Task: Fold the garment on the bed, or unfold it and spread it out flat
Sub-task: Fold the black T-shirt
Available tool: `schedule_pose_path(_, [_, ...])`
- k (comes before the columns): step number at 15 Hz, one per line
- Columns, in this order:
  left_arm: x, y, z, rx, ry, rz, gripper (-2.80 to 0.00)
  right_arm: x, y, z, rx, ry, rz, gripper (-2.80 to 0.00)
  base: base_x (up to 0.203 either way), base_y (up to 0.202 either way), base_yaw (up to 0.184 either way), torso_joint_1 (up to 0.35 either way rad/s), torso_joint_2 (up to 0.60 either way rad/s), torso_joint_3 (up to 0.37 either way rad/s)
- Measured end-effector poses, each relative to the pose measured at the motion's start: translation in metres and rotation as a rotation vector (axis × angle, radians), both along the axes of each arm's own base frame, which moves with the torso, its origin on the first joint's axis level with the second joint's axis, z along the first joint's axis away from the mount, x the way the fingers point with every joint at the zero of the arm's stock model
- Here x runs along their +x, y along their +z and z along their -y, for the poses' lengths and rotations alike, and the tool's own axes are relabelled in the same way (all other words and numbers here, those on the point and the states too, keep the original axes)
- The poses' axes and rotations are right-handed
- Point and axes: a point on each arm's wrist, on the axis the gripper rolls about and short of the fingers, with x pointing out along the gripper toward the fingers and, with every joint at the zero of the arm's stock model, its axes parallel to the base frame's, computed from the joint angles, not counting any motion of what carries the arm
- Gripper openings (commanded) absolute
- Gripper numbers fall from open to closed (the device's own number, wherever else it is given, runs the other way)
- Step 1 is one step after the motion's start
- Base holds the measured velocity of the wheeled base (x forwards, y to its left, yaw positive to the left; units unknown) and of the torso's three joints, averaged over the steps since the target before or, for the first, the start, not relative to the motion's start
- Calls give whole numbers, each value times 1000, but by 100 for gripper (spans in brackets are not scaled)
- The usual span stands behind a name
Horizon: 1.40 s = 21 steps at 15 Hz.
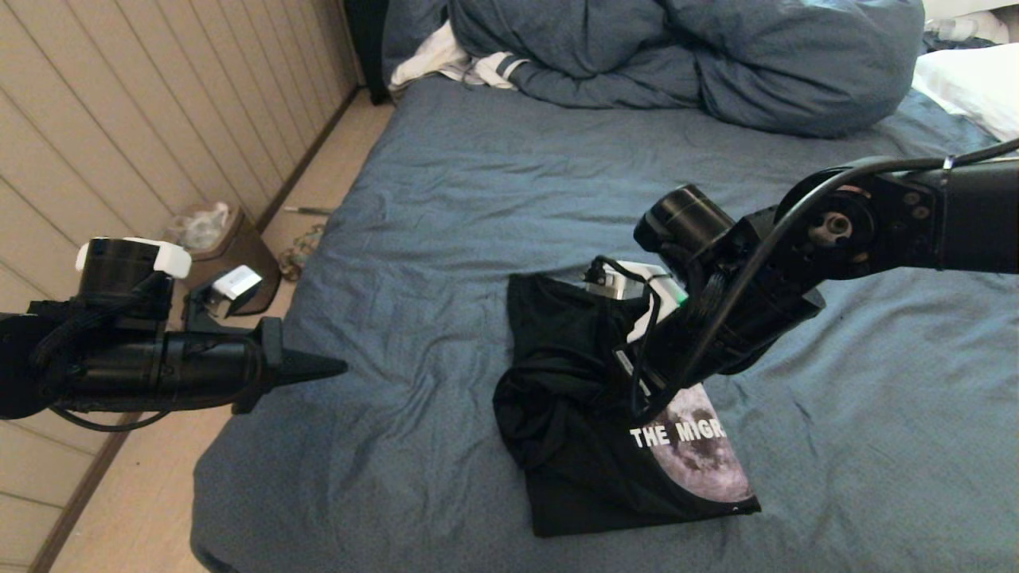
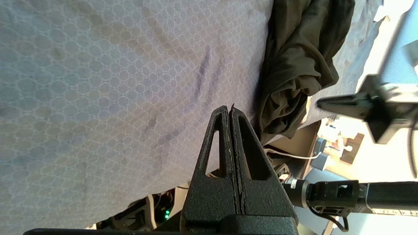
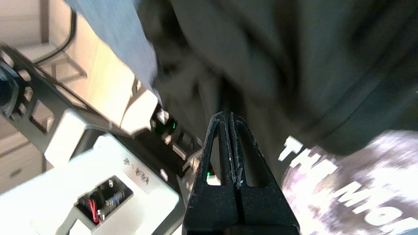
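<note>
Black cotton lies bunched and partly folded under my right tool (image 3: 228, 114), whose fingers are pressed together with nothing between them. That is the garment (image 1: 573, 398), resting on the slate-blue sheet of the bed (image 1: 446, 199); its moon print (image 1: 704, 461) and white lettering show on the side of the shirt nearest my body, just below where my right arm crosses over it. In the right wrist view the tip of the tool points at the dark cloth just beside the lettering, and I cannot tell whether it touches the fabric or hangs a little above it.

My left tool (image 1: 338, 368) is also closed, fingers flat against each other and holding nothing. It points slantwise down across the near left edge of the bed, well apart from the shirt, which lies ahead of its tip toward my right side. From the left wrist view the crumpled dark edge of the shirt sits just past the tip.

Beyond both tools, at the far end of the bed, a bulky blue duvet (image 1: 685, 56) is heaped up, with a white stripe-cuffed cloth (image 1: 462, 64) at its left end and a white pillow (image 1: 971, 83) at its right. To the outer side of my left tool, on the floor by the wall, stands a small brown bin (image 1: 231, 255).
</note>
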Motion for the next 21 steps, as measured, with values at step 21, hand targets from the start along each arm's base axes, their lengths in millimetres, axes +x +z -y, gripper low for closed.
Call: schedule_pose_path(21, [4,-5,0,1,0,-17,-280,-51,-48,-47,-39,209,-46,-280,0,0,0,0,0,0])
